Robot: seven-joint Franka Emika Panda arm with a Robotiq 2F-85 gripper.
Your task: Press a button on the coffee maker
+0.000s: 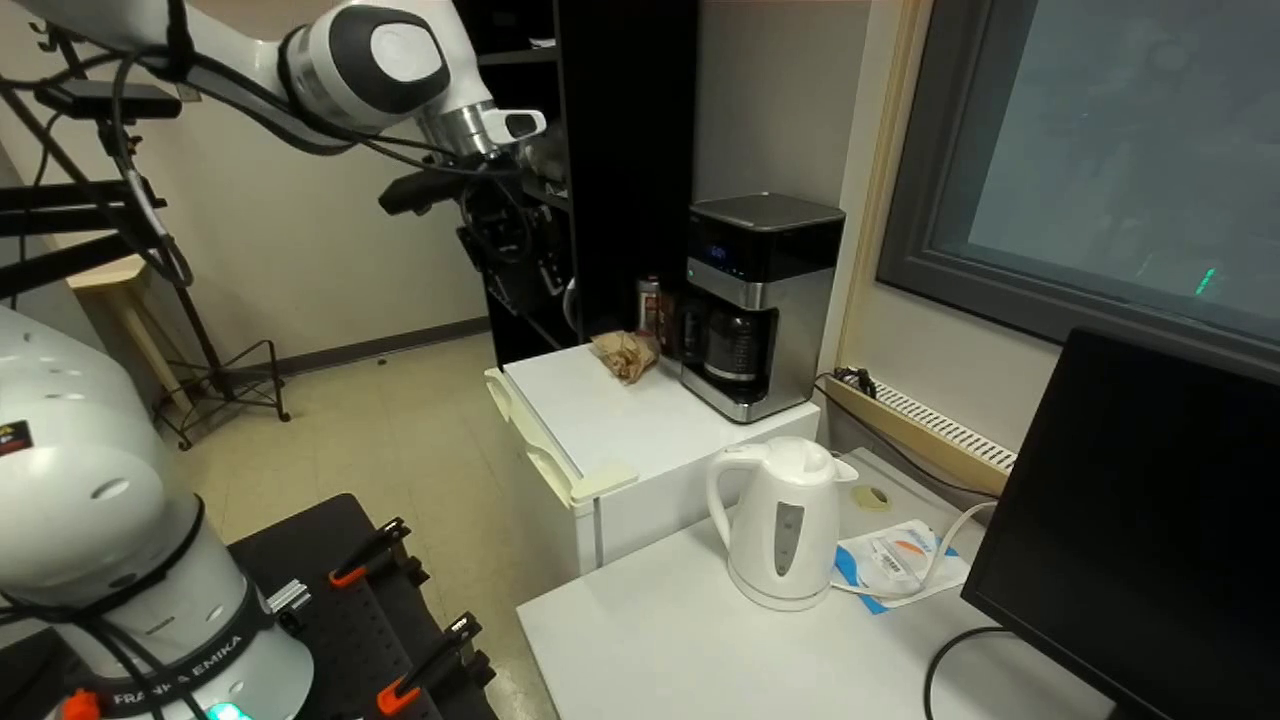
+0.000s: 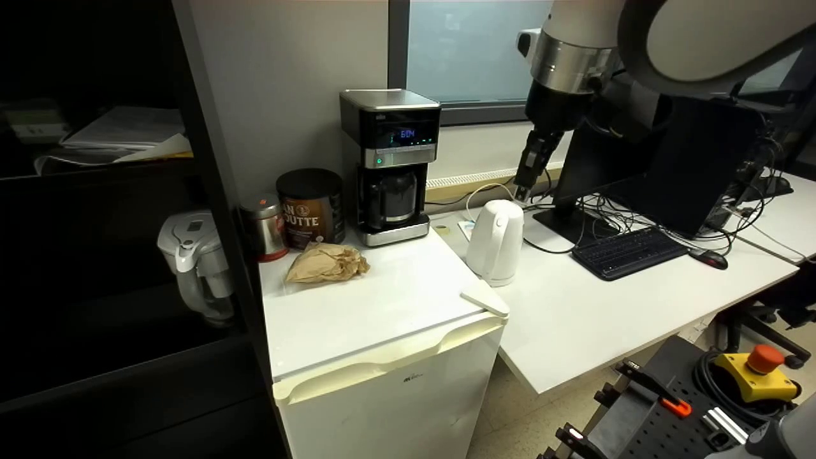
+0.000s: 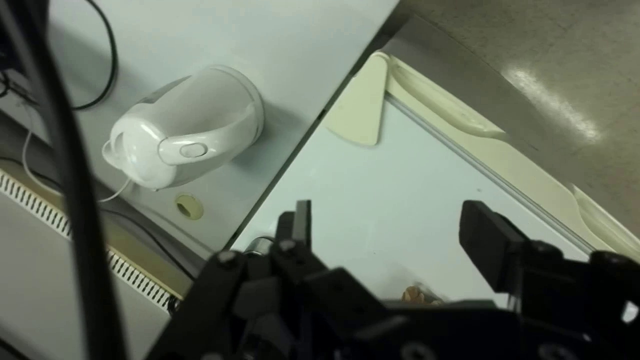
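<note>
Two fingers stood spread with nothing between them, well apart from the drip coffee maker on the white mini fridge, beside the desk with the white electric kettle. Nothing was touching the control panel, where a green light glowed; whether that marked a finished press I could not tell. If not, I judged, both the approach and the push itself were left to do.

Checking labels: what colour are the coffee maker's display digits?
The digits are blue, clearest in an exterior view.
</note>
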